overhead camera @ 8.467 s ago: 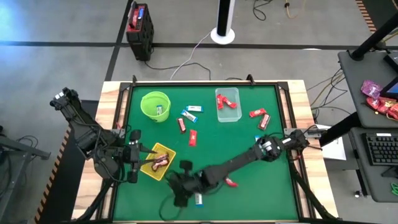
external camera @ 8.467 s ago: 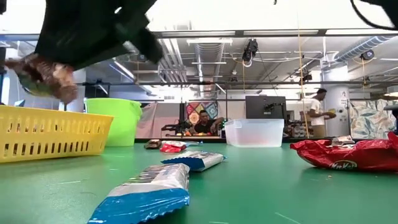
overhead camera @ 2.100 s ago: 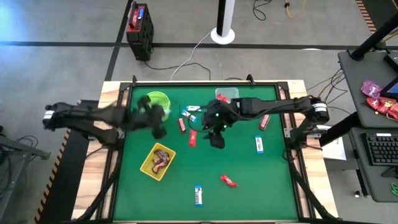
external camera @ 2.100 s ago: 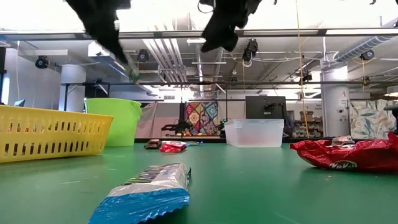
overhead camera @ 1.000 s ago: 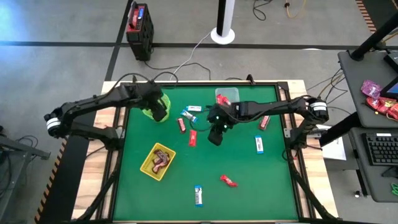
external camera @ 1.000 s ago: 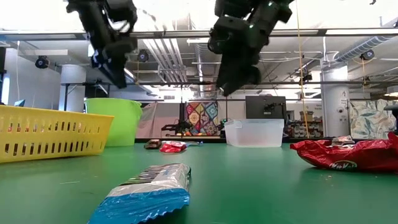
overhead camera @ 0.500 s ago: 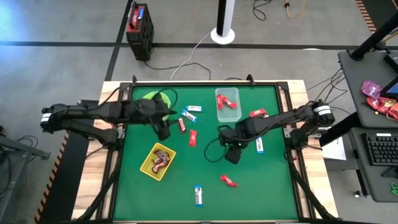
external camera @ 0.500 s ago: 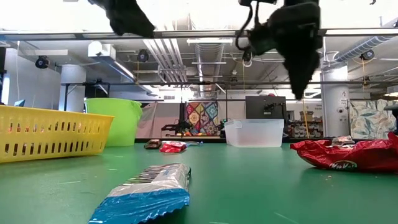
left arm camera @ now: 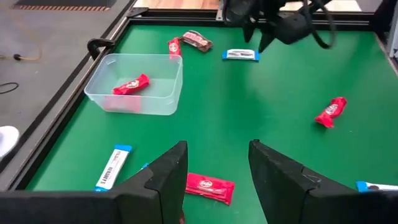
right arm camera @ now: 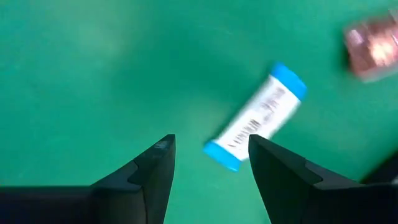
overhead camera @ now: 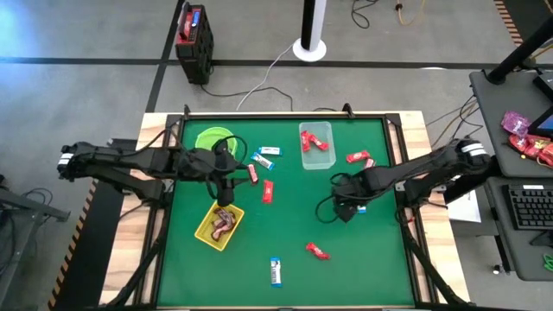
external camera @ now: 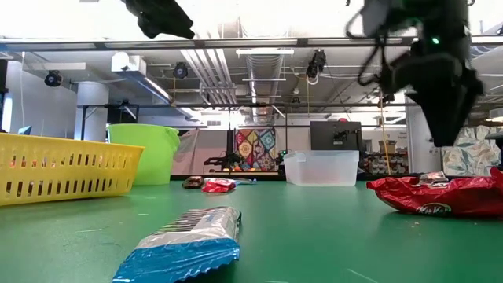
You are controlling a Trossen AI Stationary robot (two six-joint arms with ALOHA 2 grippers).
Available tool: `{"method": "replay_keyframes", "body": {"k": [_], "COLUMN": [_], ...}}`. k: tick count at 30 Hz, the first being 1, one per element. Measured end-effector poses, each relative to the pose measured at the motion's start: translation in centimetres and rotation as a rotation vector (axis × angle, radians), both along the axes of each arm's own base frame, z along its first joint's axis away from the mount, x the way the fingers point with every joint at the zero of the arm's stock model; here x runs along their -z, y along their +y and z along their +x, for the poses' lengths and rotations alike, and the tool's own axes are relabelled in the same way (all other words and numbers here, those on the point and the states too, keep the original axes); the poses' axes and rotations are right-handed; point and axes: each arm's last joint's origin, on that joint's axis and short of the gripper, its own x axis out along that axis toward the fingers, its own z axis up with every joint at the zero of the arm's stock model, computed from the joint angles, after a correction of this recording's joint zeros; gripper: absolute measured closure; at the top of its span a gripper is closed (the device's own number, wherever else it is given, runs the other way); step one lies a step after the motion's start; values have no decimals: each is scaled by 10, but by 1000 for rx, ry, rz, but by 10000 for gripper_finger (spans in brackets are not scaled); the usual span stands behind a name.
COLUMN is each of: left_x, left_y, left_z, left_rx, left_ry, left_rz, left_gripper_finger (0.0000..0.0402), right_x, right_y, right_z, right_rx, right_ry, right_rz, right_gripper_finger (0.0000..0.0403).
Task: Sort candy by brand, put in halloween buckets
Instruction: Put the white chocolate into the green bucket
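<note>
My right gripper (overhead camera: 343, 209) hangs open over the table's right half. A blue-and-white candy bar (right arm camera: 255, 124) lies flat on the green mat just ahead of its fingers, untouched. My left gripper (overhead camera: 226, 183) is open above the mat between the lime-green bucket (overhead camera: 212, 140) and the yellow basket (overhead camera: 219, 224), which holds brown candy. A red bar (left arm camera: 208, 186) lies below its fingers. The clear tub (overhead camera: 316, 145) holds red candy. More candy lies loose: a maroon bar (overhead camera: 252, 173), a red bar (overhead camera: 268, 191) and a blue-and-white bar (overhead camera: 270, 151).
Near the front edge lie a red bar (overhead camera: 317, 250) and a blue-and-white bar (overhead camera: 276, 271). A red bar and a brown bar lie to the right of the tub. A raised frame (overhead camera: 393, 130) runs round the mat. Shelves show in the room behind the table (external camera: 255, 153).
My right gripper has swung from the table's near side toward the right edge and has come lower, opening. My left gripper has moved from beside the yellow basket away from the near edge, to a spot between the basket and the green bucket, and is still open. No candy has moved.
</note>
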Motion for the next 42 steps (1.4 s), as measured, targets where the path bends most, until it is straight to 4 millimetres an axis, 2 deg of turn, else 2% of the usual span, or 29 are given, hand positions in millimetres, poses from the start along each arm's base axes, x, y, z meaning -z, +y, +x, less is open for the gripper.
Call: {"method": "replay_keyframes", "body": {"k": [5,9,15,21,26,30,38,42], "left_x": [2,3,4,8,10,14,22,27], "left_y": [0,-1,-1,-2,-2,-2,-3,-3], "left_z": [5,11,18,21,25,29,37,42], "left_rx": [-17,0,13,14,14,14,15,15], "left_ry": [-5,-18,-32,-21,-17,-4,24,37], "left_rz": [18,45,67,68,68,69,71,72], "left_gripper_finger": [247,247,247,247,247,247,247,247], "right_x": [15,28,43,55,66,67,66,65], "right_y": [-10,-12,-12,-14,-14,-14,-14,-14], "right_z": [-36,-47,-42,-48,-48,-46,-44,-43], "right_rx": [281,343,328,360,331,310,273,256], "right_ry": [11,31,-46,-22,-80,-102,-130,-145], "right_rz": [-33,-41,-30,-62,-43,-36,-40,-45], "right_gripper_finger": [206,206,206,206,212,235,319,328]}}
